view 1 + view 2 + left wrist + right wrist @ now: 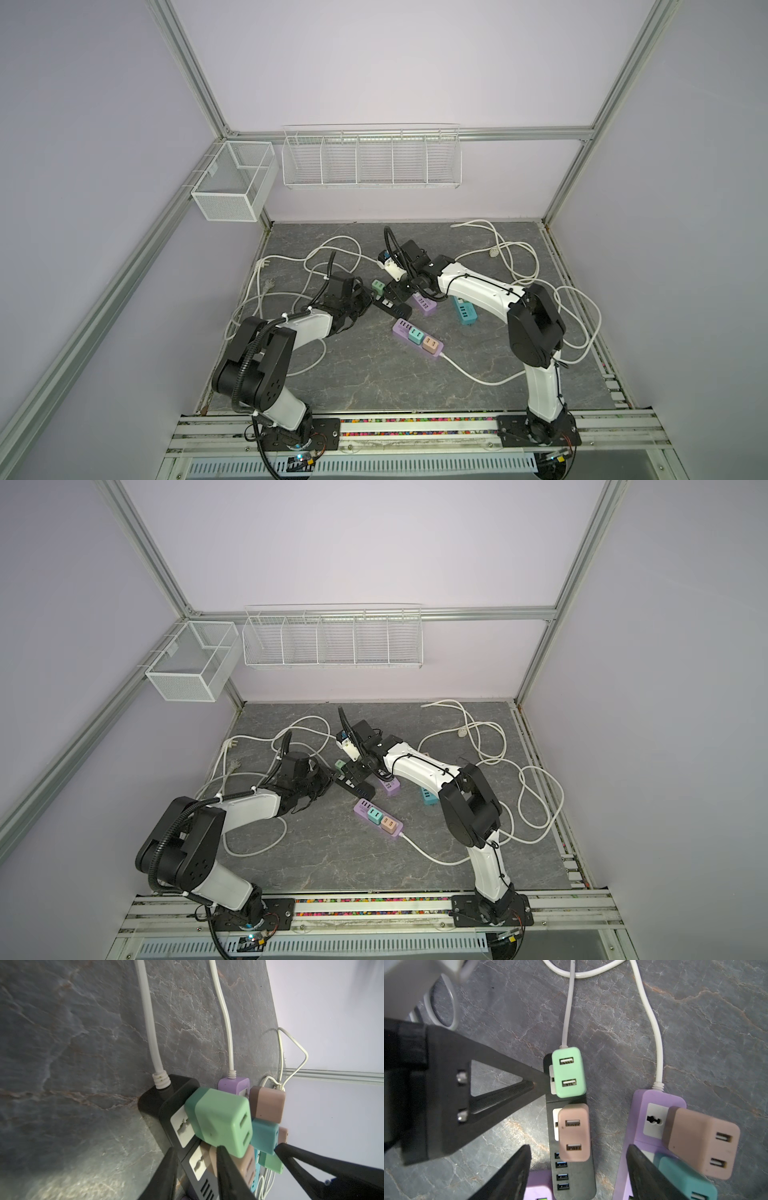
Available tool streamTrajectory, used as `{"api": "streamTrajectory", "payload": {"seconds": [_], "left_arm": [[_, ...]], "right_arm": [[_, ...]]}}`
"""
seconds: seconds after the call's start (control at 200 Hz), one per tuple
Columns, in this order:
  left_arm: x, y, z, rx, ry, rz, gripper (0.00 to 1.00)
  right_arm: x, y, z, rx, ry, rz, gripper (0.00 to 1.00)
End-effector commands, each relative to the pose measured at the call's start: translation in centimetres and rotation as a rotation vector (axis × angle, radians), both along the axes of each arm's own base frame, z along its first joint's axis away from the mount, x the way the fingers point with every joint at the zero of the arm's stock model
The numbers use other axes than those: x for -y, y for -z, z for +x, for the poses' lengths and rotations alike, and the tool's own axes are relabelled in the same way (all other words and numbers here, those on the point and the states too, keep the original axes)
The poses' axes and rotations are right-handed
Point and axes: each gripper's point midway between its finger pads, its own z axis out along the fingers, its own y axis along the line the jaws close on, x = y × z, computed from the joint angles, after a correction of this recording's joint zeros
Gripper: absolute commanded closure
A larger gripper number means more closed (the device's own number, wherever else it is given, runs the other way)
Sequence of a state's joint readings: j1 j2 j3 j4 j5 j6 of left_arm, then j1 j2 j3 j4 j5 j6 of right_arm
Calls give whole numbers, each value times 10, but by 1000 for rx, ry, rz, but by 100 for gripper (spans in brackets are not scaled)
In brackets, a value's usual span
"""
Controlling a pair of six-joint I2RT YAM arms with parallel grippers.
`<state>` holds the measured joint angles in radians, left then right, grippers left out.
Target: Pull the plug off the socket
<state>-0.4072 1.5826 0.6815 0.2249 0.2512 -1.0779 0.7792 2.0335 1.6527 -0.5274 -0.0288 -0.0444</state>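
Right gripper [578,1147]: I see jaws wide, straddling pink USB adapter [574,1132], gaps both sides. Adapter seated in black power strip [582,1180], beside green adapter [569,1072] at cord end. Left gripper [196,1148]: jaws narrow, astride strip edge; I can't tell if clamped. Purple power strip [638,1109] alongside on grey table [695,1022].

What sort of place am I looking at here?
Probably a robot test booth in a lab. A left arm and right arm are bolted to a rail, plain walls hang in an aluminium frame, and power strips lie on a stone-look mat, seemingly for practice.
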Motion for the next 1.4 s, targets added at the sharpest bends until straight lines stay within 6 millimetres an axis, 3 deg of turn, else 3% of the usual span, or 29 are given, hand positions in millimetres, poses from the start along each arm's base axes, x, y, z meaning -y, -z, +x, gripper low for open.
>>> {"api": "streamTrajectory", "payload": {"seconds": [0.0, 0.445, 0.705, 1.4], "left_arm": [[3, 11, -3, -26, 2, -12, 66], [7, 39, -10, -90, 14, 30, 67], [-4, 58, -22, -134, -7, 74, 67], [-20, 74, -38, -167, -2, 186, 68]], "right_arm": [[-3, 9, 0, -21, -41, -15, 27], [-8, 31, 5, -36, -46, -36, 33], [-8, 41, 7, -34, -54, -61, 36], [-6, 62, 10, -37, -71, -103, 50]]}}
